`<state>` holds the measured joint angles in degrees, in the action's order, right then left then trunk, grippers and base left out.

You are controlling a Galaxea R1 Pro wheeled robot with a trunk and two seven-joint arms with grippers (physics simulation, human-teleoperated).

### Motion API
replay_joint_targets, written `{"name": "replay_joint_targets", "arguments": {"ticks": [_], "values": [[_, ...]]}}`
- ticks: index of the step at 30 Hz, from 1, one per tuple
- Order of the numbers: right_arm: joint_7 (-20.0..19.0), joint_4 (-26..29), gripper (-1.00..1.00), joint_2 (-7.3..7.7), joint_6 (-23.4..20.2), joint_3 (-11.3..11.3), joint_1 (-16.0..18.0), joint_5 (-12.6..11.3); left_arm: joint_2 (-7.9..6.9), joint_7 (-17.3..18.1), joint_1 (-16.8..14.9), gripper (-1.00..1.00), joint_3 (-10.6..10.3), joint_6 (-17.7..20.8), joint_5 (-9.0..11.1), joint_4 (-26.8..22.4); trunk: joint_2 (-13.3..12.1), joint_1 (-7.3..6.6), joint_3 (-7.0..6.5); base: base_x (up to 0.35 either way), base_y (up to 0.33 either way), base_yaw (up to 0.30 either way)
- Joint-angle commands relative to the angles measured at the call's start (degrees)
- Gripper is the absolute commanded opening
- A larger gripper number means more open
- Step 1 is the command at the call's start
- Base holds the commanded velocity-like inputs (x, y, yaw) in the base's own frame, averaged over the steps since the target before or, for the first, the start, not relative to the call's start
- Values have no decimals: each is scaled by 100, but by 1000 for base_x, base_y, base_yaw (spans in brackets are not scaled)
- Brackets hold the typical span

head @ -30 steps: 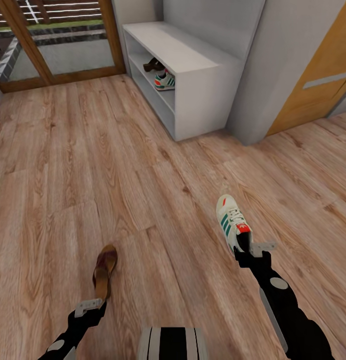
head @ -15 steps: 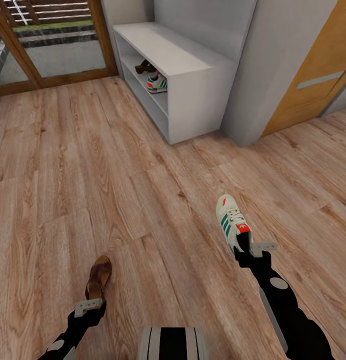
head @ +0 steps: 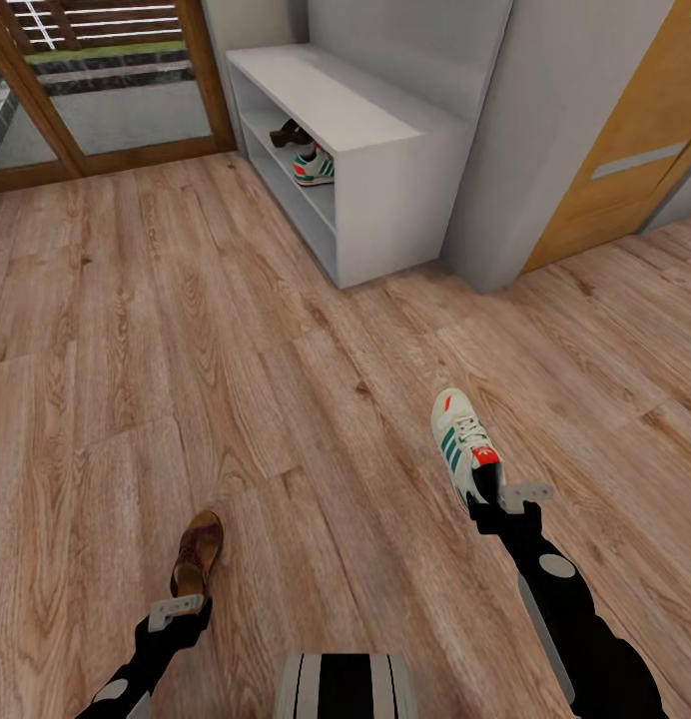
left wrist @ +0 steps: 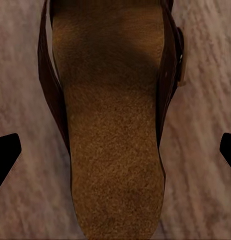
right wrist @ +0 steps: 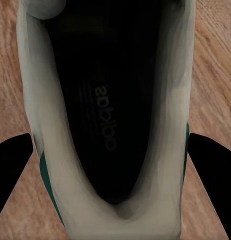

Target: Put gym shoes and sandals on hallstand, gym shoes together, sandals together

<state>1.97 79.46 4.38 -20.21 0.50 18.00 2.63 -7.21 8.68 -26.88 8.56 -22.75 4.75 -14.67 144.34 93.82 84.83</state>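
Low in the right half of the head view, the right gripper (head: 497,499) sits at the heel of a white lace-up gym shoe with teal side stripes and an orange-red tongue patch (head: 462,442), whose toe points toward the top of the frame over the light brown wood-plank corridor floor (head: 186,330). Looking along the right gripper's fingers, the shoe's dark insole and pale collar (right wrist: 108,125) lie between two black fingertips (right wrist: 13,165) set apart on either side of the heel; whether they press the shoe or merely flank it, I cannot tell

At lower left, the left gripper (head: 178,607) meets the near end of a flat dark brown sandal with a mottled reddish-brown footbed (head: 197,551). From the left wrist, the footbed (left wrist: 113,130) runs between two black fingertips (left wrist: 5,157) at the frame's edges, spread wider than the sandal; no firm grip can be made out

Toward the top centre stands the wide light-grey hallstand with open low shelves (head: 385,130). On its shelf, a second striped gym shoe (head: 314,167) rests just beside a second dark brown sandal (head: 289,134)
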Motion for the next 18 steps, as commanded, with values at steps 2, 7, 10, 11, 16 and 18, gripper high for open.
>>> {"name": "replay_joint_targets", "arguments": {"ticks": [2, 7, 10, 11, 16, 18], "values": [[14, 8, -100, 2, -35, -6, 2, 27, 1, 56, -2, 100, 23, -107, 51, 11, 1, -1, 3, 0, 0, 0], [14, 8, -100, 2, -35, -6, 2, 27, 1, 55, -2, 100, 23, -198, 48, 19, 8, 12, 114, 0, 0, 0], [14, 8, -100, 2, -35, -6, 2, 27, 1, 49, 3, 100, 23, -222, 46, 23, 12, 20, 190, 0, 0, 0], [14, 8, -100, 2, -35, -6, 2, 27, 1, 35, 4, 100, 23, -228, 45, 24, 13, 22, 217, 0, 0, 0], [14, 8, -100, 2, -35, -6, 2, 27, 1, -58, 7, 100, 23, -236, 52, 25, 20, 35, 364, 0, 0, 0], [14, 8, -100, 2, -35, -6, 2, 27, 1, -71, 7, 100, 23, -237, 55, 25, 23, 40, 426, 0, 0, 0]]}}
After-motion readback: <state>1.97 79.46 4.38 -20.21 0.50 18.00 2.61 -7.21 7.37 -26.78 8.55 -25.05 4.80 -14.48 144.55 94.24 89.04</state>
